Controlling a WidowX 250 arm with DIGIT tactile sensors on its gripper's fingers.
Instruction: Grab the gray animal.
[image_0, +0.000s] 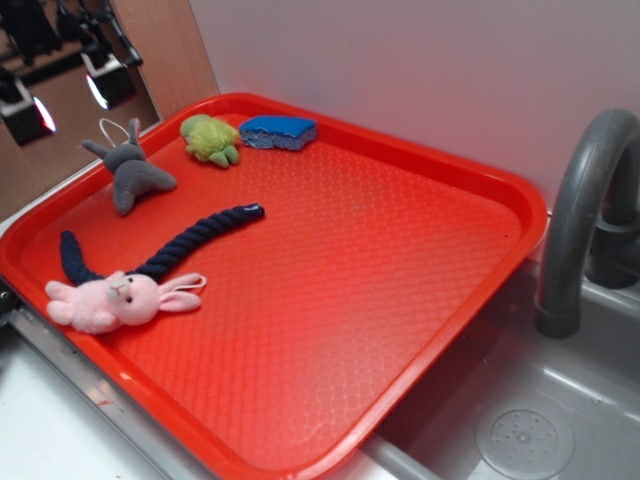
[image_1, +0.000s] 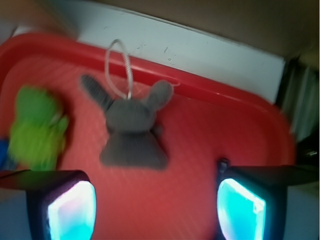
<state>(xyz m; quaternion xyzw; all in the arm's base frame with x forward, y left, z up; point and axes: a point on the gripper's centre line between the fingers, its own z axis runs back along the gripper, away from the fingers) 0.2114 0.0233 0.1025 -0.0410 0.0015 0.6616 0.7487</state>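
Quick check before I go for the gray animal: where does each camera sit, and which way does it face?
Exterior: raised off one corner of the red tray, looking down across it; the gripper hangs at top left, sink at right.
Wrist: on the arm, facing down past its two fingers, which stand apart with nothing between.
Shared: the gray animal, the green plush toy, the tray.
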